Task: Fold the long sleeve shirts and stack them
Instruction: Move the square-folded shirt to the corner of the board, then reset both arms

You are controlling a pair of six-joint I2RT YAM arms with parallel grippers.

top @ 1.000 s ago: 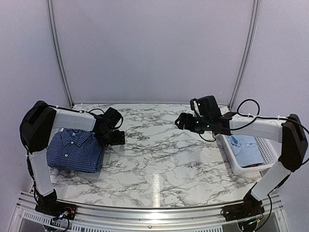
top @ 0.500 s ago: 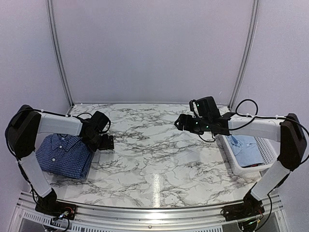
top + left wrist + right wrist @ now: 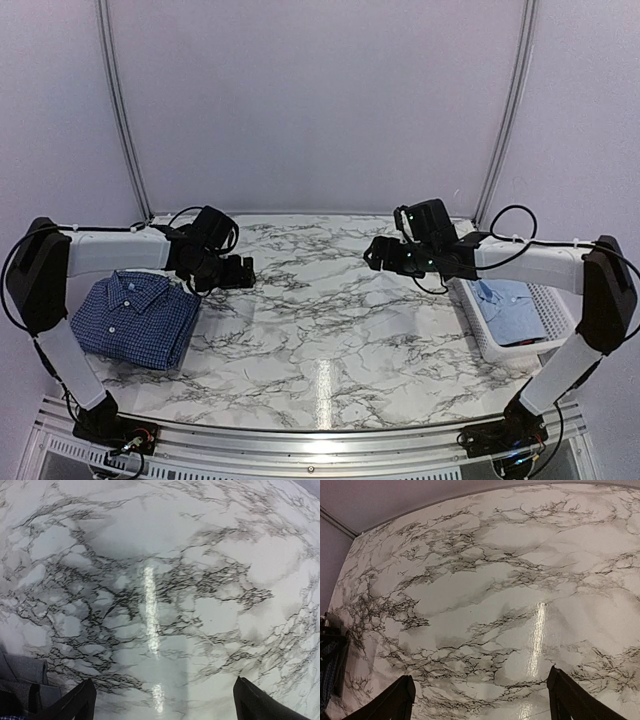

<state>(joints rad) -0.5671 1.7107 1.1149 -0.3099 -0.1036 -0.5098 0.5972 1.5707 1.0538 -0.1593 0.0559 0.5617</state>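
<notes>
Two long sleeve shirts in view, no third one visible. On the white marble-patterned table (image 3: 330, 350), at its left side, a dark blue finely checked collared cloth shirt (image 3: 135, 320), already folded into a neat rectangle, collar facing up. At the right edge, inside a single white slatted plastic basket (image 3: 478, 335), a plain pale blue collared shirt (image 3: 508, 310), lying fairly flat; whether folded or just laid in, hard to tell. Left gripper (image 3: 240, 270) hovering over bare table just beside the folded shirt, spread wide, holding nothing, with the same wide spread plain in its wrist view. Right gripper (image 3: 375, 255) raised over the table right of centre, near the basket but not in it, likewise wide and empty. Judged by look: soft, light, limp cloth, likely to sag when lifted and slide on the glossy surface, nothing fragile. Best taken by pinching a thicker doubled edge, collar or shoulder seam, for the lift out of the basket, then shoulders and hem with both grippers for spreading flat. Some risk of catching only one layer, or snagging cloth on the slats.
</notes>
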